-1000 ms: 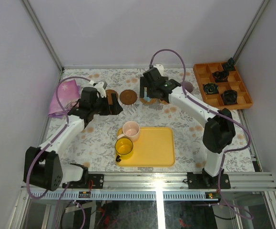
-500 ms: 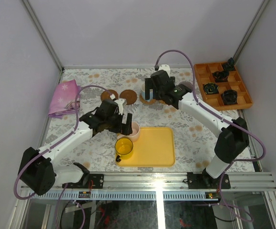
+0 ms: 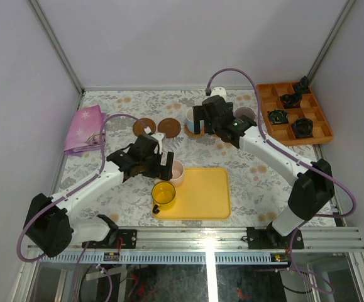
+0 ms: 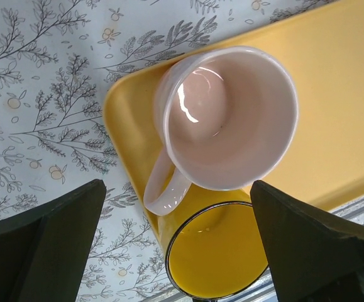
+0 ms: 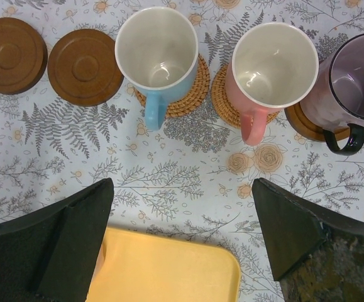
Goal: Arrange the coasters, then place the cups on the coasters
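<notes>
**With the blue cup standing free, the left arm is lining up on the pink one**

As the right gripper (image 3: 200, 123) is hanging spread wide and empty over the row near the table's far edge, the light blue handled cup (image 3: 190, 116) it was covering a second ago is still partly hidden. Meanwhile the left gripper (image 3: 167, 165) has swung away from the two bare round brown wooden coasters (image 3: 144, 127) and is now hovering over the pale pink handled cup (image 3: 177, 171) at the far left corner of the yellow rectangular tray (image 3: 207, 196). By my reading, three cups are placed and two are waiting.

From the left wrist, the claw is gaping wide, pinching nothing. The pink cup is sitting just beyond its open fingertips, one finger over the table and the other over the tray. The cup's handle is overhanging the tray's left lip. The translucent yellow cup (image 4: 216, 264) is crowding it on the near side, just beside the handle, so room for closing is looking tight there.

From the right wrist, the blue cup and the salmon pink cup (image 5: 275, 63) are each standing on a woven round mat (image 5: 193, 94). The mauve glassy cup (image 5: 358, 78) is resting on a brown disc (image 5: 304, 123). The bare discs are lying left of the blue cup. The nearer one is almost touching its mat, so a cup set there will be passing close to the blue one.
</notes>
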You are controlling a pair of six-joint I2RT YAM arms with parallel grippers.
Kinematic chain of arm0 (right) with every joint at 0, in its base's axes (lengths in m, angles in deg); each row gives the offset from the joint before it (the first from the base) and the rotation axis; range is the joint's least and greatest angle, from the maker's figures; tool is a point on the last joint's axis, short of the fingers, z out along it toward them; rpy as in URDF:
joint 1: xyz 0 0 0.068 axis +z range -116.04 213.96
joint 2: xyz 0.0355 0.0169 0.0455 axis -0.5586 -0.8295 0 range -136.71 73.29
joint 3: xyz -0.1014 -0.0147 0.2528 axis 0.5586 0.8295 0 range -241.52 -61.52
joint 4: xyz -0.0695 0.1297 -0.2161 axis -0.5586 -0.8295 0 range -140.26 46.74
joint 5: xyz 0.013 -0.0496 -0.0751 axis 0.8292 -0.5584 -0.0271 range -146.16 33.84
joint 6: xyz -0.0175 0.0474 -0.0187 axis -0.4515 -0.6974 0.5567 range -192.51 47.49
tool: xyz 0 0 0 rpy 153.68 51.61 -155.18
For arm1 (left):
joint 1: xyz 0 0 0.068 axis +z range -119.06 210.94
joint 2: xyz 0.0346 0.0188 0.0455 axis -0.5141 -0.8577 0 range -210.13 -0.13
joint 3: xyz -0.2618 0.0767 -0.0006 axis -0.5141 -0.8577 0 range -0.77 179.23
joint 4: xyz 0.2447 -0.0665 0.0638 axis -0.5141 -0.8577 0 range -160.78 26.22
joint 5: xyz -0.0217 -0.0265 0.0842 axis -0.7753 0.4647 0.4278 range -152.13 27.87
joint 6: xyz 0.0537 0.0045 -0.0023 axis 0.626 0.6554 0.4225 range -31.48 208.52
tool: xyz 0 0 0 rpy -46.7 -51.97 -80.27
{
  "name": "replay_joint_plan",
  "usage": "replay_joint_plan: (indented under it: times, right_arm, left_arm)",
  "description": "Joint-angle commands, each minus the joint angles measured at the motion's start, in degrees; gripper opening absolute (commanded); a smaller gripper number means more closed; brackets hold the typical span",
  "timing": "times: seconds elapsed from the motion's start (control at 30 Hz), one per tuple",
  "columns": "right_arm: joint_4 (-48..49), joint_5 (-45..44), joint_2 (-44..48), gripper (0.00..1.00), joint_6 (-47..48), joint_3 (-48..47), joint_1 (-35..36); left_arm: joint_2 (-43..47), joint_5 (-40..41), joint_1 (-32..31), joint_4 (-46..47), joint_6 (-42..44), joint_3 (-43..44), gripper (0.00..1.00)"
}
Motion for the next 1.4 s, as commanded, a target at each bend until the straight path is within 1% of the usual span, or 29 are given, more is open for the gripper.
replay_joint_plan:
  times: [0.0,0.37,0.57,1.0,1.37]
  right_arm:
    - [2.05,-1.0,2.33,0.99,1.75,0.49,-0.33]
    - [2.15,1.83,0.81,0.99,1.88,0.11,-0.36]
    - [1.96,3.75,0.04,0.99,1.56,-0.08,-0.3]
    - [1.67,5.18,-0.95,0.99,1.06,-0.42,-0.37]
    - [1.36,6.44,-1.84,0.99,0.43,-0.84,-0.38]
  left_arm:
    - [0.94,4.09,-0.81,0.65,-3.2,-1.54,1.0]
    - [8.76,14.24,-0.92,-1.09,-12.75,-5.18,1.0]
    - [8.52,16.59,-0.94,-3.14,-15.8,-5.9,0.99]
    - [8.04,15.14,-0.92,-4.25,-17.17,-8.1,0.97]
    - [6.91,11.25,-1.07,-4.12,-17.1,-9.46,0.98]
